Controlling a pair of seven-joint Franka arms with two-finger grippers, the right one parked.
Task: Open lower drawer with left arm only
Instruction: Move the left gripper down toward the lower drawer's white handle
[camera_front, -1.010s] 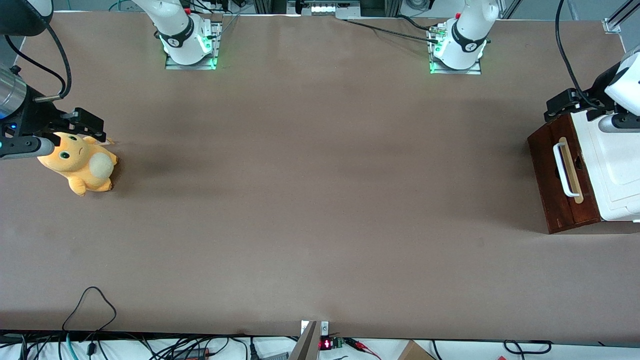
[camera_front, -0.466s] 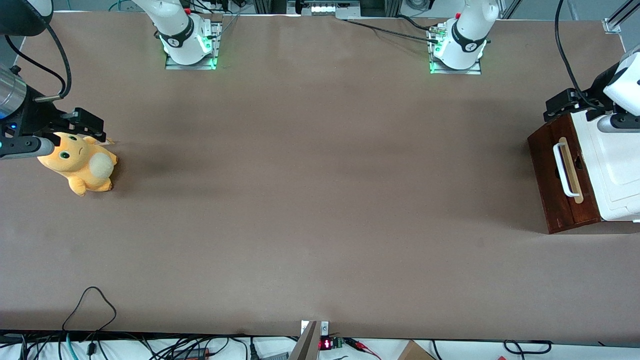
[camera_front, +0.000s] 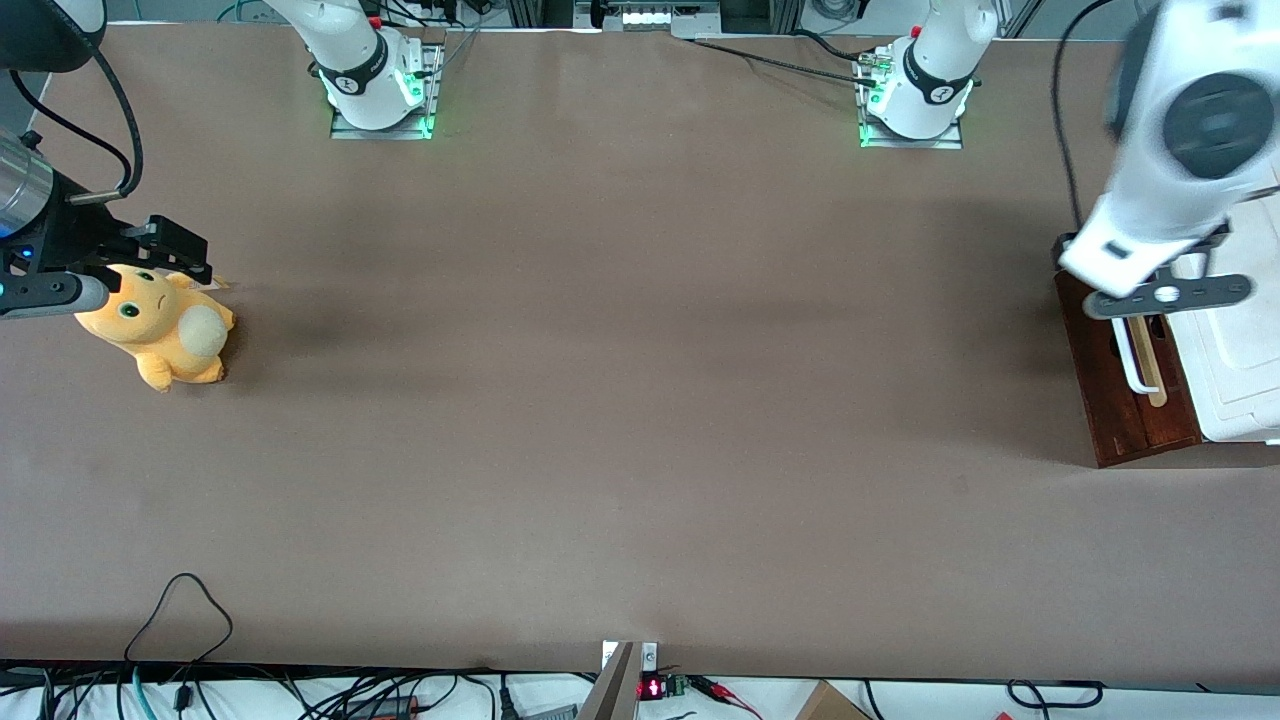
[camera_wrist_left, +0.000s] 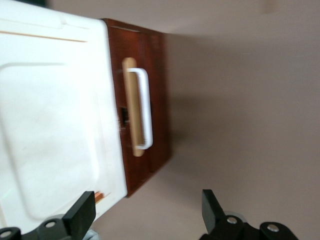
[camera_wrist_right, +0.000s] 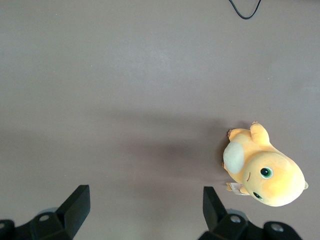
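Note:
The lower drawer (camera_front: 1120, 400) is a dark red-brown front with a white bar handle (camera_front: 1136, 372) on a pale strip, at the working arm's end of the table. The left arm (camera_front: 1165, 190) hangs high over the drawer's end that is farther from the front camera and hides that part of the handle. In the left wrist view the drawer front (camera_wrist_left: 156, 100) and its handle (camera_wrist_left: 145, 110) lie well below my gripper (camera_wrist_left: 147, 212). Its black fingers (camera_wrist_left: 84, 212) stand wide apart with only the cabinet's corner and bare table between them. It touches nothing.
A white moulded top (camera_front: 1240, 340) covers the cabinet, with an orange slot (camera_wrist_left: 100, 196) at its edge. A yellow plush toy (camera_front: 160, 325) lies at the parked arm's end. The arm bases (camera_front: 915, 100) stand at the table's edge farthest from the front camera. A black cable loop (camera_front: 180, 610) lies near the closest edge.
The left arm has swung from the cabinet's farther corner to above the drawer front, and now covers part of the handle. The drawer and toy have not moved.

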